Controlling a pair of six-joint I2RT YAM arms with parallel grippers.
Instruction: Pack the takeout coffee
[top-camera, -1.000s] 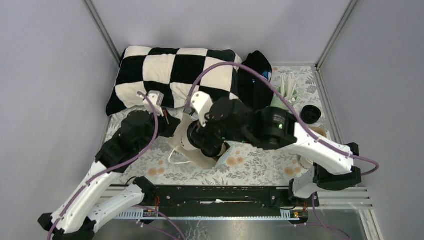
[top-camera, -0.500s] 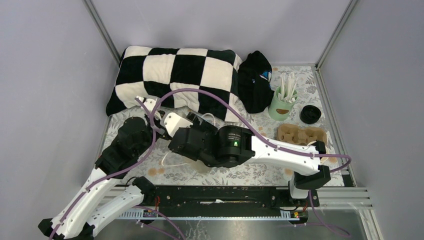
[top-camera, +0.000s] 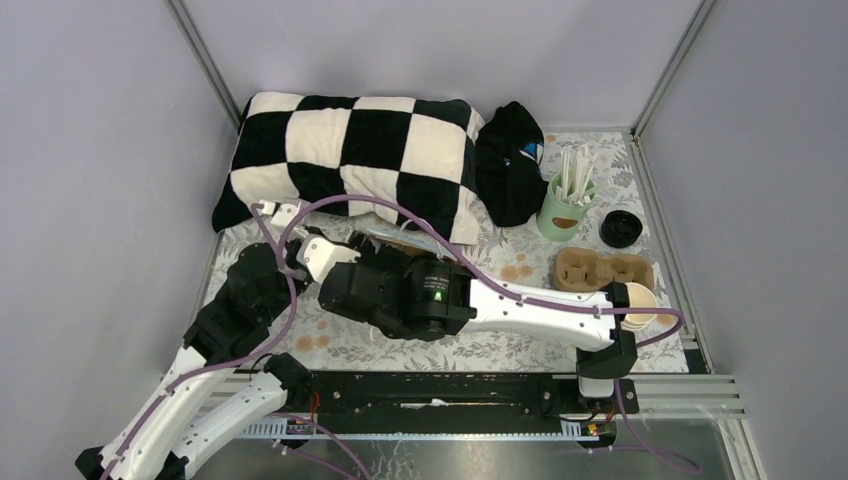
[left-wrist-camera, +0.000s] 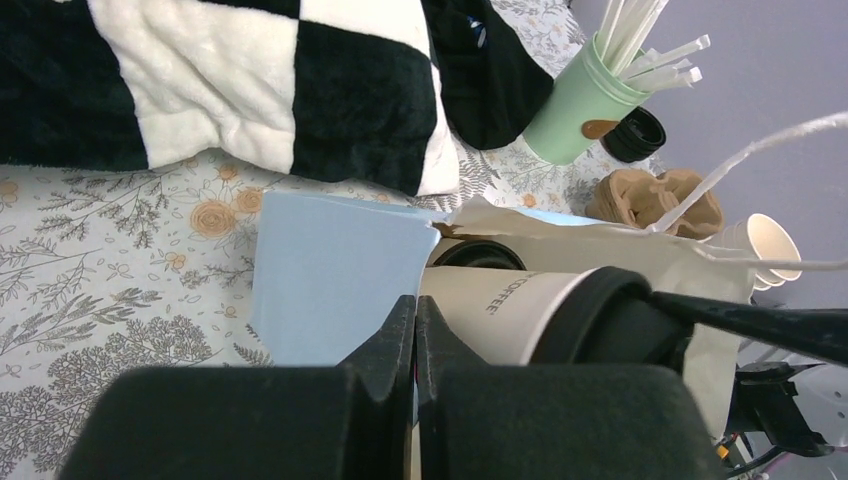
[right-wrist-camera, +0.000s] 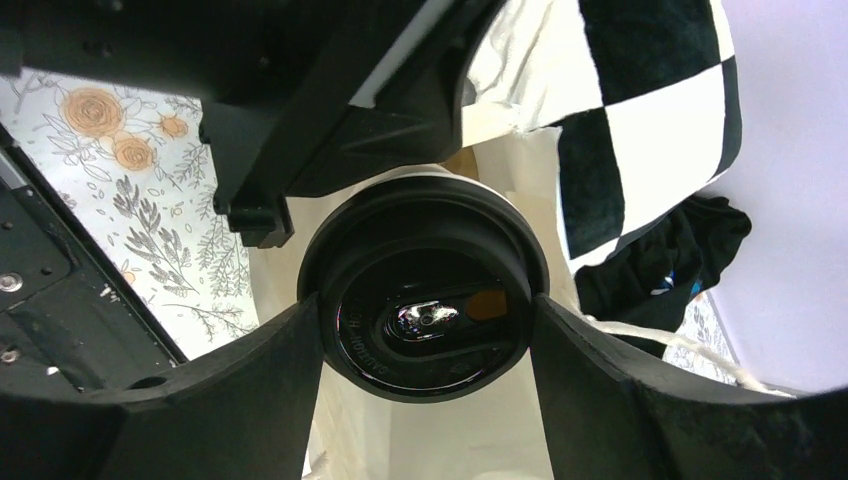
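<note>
A takeout coffee (right-wrist-camera: 430, 300), a white paper cup (left-wrist-camera: 505, 305) with a black lid, lies on its side between the fingers of my right gripper (right-wrist-camera: 430, 325), which is shut on the lid's rim. The cup's base points into the mouth of a cream paper bag (left-wrist-camera: 600, 245) with a light blue panel (left-wrist-camera: 330, 275). A second black lid (left-wrist-camera: 478, 256) shows deeper inside the bag. My left gripper (left-wrist-camera: 415, 312) is shut on the bag's edge, right beside the cup. In the top view the right arm (top-camera: 430, 295) hides the cup and most of the bag.
A checkered pillow (top-camera: 350, 150) and black cloth (top-camera: 510, 160) lie at the back. At the right are a mint-green cup of white sticks (top-camera: 562, 205), black lids (top-camera: 620, 228), a brown pulp carrier (top-camera: 600, 268) and empty white cups (top-camera: 638, 305).
My right arm has moved slightly left and down with the coffee, still at the bag mouth beside the left gripper. The left arm has drawn back slightly, still pinching the bag.
</note>
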